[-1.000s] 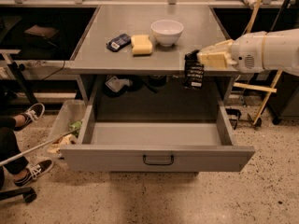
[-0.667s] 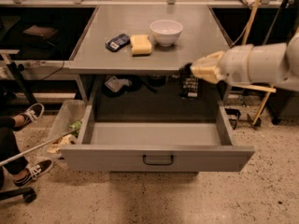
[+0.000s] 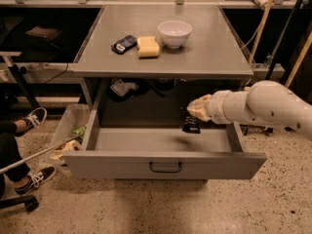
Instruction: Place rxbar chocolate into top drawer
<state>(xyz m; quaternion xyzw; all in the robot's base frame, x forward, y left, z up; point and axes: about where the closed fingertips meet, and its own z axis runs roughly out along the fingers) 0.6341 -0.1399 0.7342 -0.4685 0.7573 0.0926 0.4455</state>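
Note:
The top drawer (image 3: pixel 161 165) is pulled open below the grey table; its black wire handle sits centred on the front. My gripper (image 3: pixel 194 110) reaches in from the right, above the drawer's back right part. It is shut on the rxbar chocolate (image 3: pixel 191 123), a dark flat bar that hangs down from the fingers just above the drawer floor.
On the table (image 3: pixel 209 57) stand a white bowl (image 3: pixel 174 33), a yellow sponge (image 3: pixel 147 47) and a blue-black packet (image 3: pixel 124 44). A clear bin (image 3: pixel 68 130) with trash stands left of the drawer. A person's shoes (image 3: pixel 30 120) and a white stick are at the far left.
My gripper has moved down and left with the bar, from the table's front edge height to just over the open drawer's inside.

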